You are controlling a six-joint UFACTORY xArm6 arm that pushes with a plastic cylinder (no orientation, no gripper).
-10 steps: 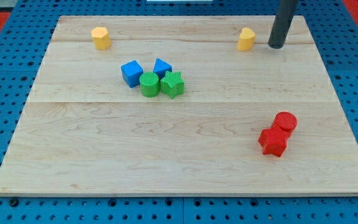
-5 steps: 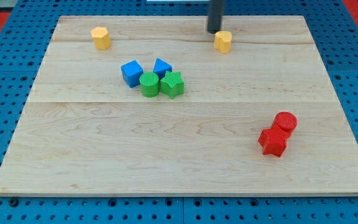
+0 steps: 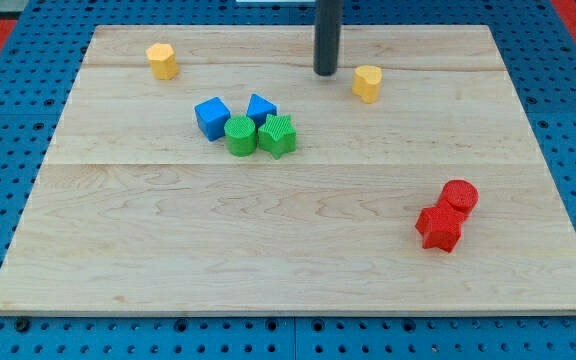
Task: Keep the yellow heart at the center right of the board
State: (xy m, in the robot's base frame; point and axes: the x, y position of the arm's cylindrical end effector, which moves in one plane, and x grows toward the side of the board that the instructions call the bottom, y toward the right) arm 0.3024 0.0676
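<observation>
The yellow heart lies on the wooden board near the view's top, a little right of the middle. My tip rests on the board just to the left of the heart, with a small gap between them. The rod rises out of the view's top edge.
A yellow hexagon block sits at the top left. A blue cube, a second blue block, a green cylinder and a green star cluster left of centre. A red cylinder and a red star touch at lower right.
My tip moved from the heart's right, across its top, to its left. The heart slid left, then a little right and down. The other blocks have not moved.
</observation>
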